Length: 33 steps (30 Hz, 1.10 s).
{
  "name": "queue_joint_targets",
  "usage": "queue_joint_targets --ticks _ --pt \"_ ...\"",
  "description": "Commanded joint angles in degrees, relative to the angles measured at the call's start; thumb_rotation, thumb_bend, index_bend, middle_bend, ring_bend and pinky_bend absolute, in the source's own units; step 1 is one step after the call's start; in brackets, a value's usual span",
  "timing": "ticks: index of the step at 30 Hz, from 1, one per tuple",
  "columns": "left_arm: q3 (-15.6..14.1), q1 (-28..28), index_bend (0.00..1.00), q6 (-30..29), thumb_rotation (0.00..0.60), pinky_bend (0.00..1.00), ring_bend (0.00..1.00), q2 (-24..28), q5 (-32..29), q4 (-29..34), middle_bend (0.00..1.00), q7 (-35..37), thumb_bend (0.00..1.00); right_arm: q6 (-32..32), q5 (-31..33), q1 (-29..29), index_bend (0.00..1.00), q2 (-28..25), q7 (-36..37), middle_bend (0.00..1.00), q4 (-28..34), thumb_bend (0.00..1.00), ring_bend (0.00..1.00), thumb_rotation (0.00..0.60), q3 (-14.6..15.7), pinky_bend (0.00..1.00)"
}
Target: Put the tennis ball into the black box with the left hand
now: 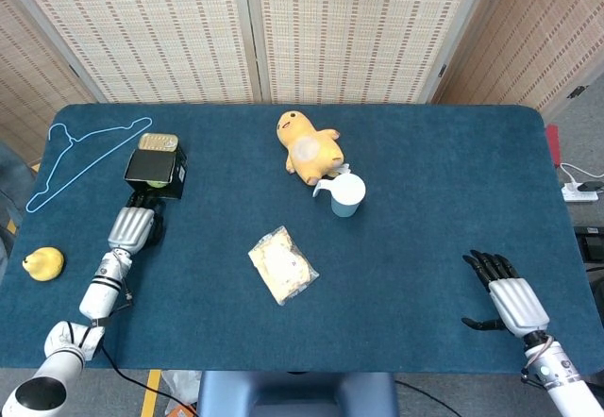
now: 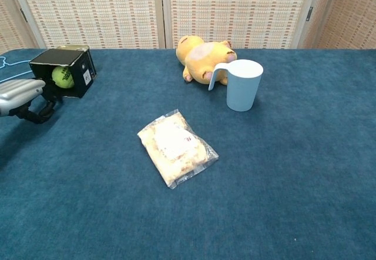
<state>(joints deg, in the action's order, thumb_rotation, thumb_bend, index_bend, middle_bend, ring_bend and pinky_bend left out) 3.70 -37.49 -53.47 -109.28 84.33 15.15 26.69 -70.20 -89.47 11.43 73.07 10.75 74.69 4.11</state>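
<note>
Left robot hand (image 1: 133,227) just below black box (image 1: 156,174), tennis ball (image 1: 154,184) at box opening, right robot hand (image 1: 505,296) w/ fingers spread.
</note>
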Motion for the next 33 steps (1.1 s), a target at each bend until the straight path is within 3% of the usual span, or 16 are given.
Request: queue_joint_targets --ticks 1,10,27,33 --pt "0.21 -0.32 0.00 0.68 0.278 0.00 0.00 0.57 -0.29 0.80 0.00 -0.70 0.56 -0.01 -0.01 -0.01 0.00 -0.01 -0.02 0.00 -0.01 0.00 0.00 0.600 0.02 0.00" --pt "-0.38 0.04 0.00 3.33 0.279 0.00 0.00 0.77 -0.42 2.05 0.00 -1.03 0.55 -0.22 -0.24 -0.03 0.00 -0.10 0.56 0.00 -0.20 0.00 0.00 0.600 0.08 0.00" --pt "-0.31 0.63 0.00 1.32 0.275 0.00 0.00 2.90 -0.51 5.45 0.00 0.31 0.55 -0.98 -0.99 -0.22 0.00 -0.26 1.51 0.00 -0.42 0.00 0.00 0.600 0.38 0.00" --pt "0.00 0.73 0.00 0.90 0.273 0.00 0.00 3.56 -0.84 6.36 0.00 -0.15 0.45 -1.50 -1.33 -0.41 0.00 -0.32 1.86 0.00 -0.55 0.00 0.00 0.600 0.52 0.00"
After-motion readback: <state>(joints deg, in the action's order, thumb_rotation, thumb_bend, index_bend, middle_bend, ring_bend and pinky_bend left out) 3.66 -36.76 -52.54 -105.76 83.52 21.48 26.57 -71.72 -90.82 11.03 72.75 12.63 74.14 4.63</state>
